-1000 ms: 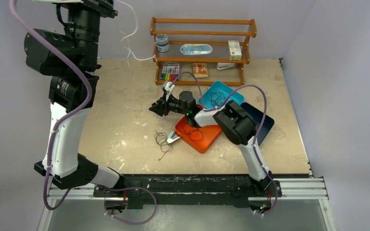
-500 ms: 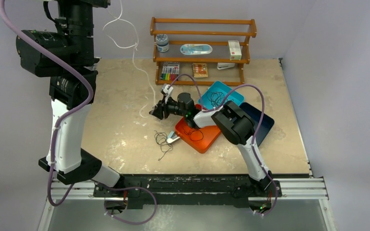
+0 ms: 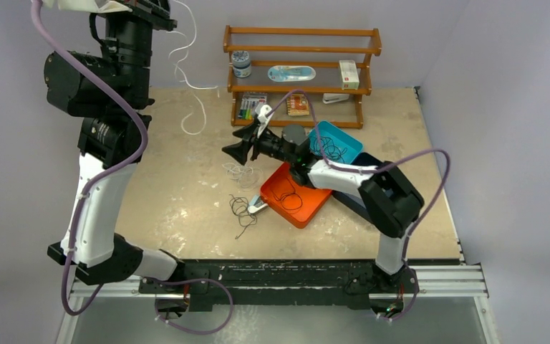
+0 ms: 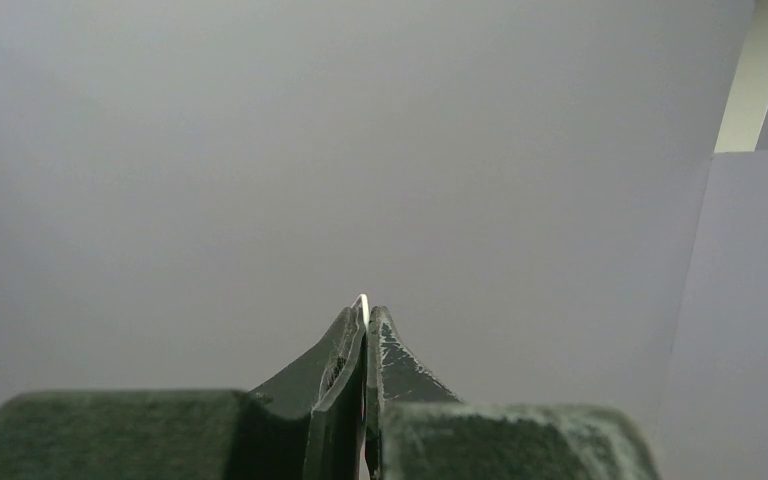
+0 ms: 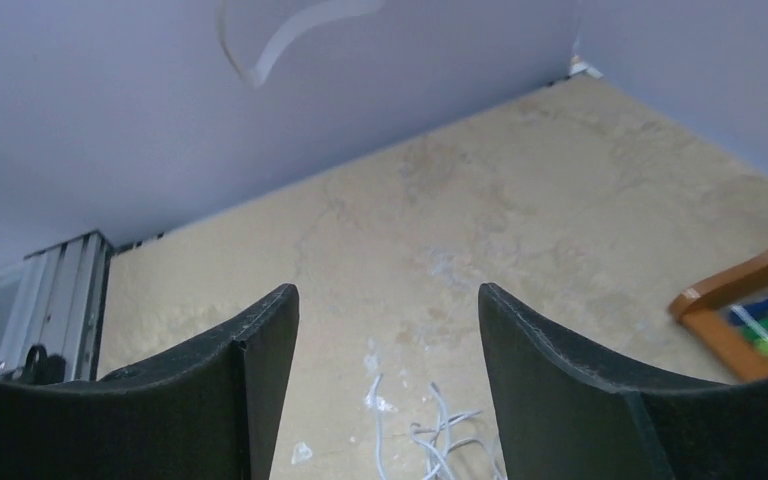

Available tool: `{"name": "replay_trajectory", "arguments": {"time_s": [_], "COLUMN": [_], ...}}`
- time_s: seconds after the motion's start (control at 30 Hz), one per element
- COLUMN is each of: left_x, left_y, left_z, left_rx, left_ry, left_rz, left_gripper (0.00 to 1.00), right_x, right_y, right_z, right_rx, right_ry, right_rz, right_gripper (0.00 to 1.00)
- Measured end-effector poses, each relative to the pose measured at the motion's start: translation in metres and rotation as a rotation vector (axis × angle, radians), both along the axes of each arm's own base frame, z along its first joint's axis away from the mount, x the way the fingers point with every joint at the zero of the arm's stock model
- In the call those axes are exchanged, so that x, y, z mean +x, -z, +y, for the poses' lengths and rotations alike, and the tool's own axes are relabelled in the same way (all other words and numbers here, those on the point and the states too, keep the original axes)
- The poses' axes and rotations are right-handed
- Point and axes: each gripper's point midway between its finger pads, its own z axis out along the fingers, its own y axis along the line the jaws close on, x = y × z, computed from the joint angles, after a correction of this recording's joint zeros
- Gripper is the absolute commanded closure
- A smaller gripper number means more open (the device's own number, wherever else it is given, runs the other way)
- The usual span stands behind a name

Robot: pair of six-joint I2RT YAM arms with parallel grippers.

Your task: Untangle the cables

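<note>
My left gripper (image 3: 159, 8) is raised high at the back left, shut on a thin white cable (image 3: 190, 86) that hangs in loops with its lower end over the table. In the left wrist view a sliver of that white cable (image 4: 364, 300) shows between the closed tips. My right gripper (image 3: 240, 147) hovers open over the middle of the table with nothing between its fingers (image 5: 270, 330). Just below it a small pale cable bundle (image 3: 238, 172) lies on the table, the bundle (image 5: 440, 430) also showing in the right wrist view. A black cable tangle (image 3: 242, 209) lies nearer the front.
An orange tray (image 3: 308, 209) holds a black cable loop, and a teal tray (image 3: 349, 141) holds another black cable. A dark blue tray (image 3: 390, 179) lies beside them. A wooden shelf (image 3: 301, 50) with small items stands at the back.
My right gripper opened and moved back toward the shelf. The white cable no longer reaches it and swings free from the left gripper. A pale bundle now lies on the table.
</note>
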Motion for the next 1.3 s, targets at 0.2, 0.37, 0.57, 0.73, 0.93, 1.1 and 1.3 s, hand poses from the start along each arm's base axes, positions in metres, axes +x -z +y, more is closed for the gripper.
{"name": "replay_trajectory", "arguments": {"time_s": [0.2,0.37,0.57,0.73,0.93,1.1,1.3], "left_x": [0.002,0.004,0.013,0.021,0.021,0.024,0.030], "left_y": [0.013,0.028,0.048,0.067,0.080,0.090,0.108], "left_z": [-0.003,-0.010,-0.027,-0.046,-0.068,-0.088,-0.108], "left_rx": [0.017,0.032,0.058,0.102,0.137,0.161,0.176], "left_ry": [0.011,0.045,0.112,0.180,0.288,0.378,0.464], "left_rz": [0.035,0.070,0.119,0.168,0.193,0.210,0.252], "left_gripper": [1.00,1.00,1.00,1.00,1.00,1.00,1.00], "right_x": [-0.004,-0.006,-0.006,-0.033,-0.056,-0.063,-0.052], "right_y": [-0.027,-0.003,-0.054,-0.118,-0.153,-0.165,-0.186], "right_z": [-0.037,-0.088,-0.149,-0.162,-0.155,-0.148,-0.138], "right_rx": [0.009,-0.046,0.007,0.056,0.051,0.061,0.115], "right_ry": [0.136,0.233,0.311,0.272,0.159,0.103,0.093], "right_rz": [-0.019,0.035,-0.071,-0.264,-0.391,-0.427,-0.466], "right_gripper": [0.29,0.28,0.26,0.24,0.17,0.11,0.09]}}
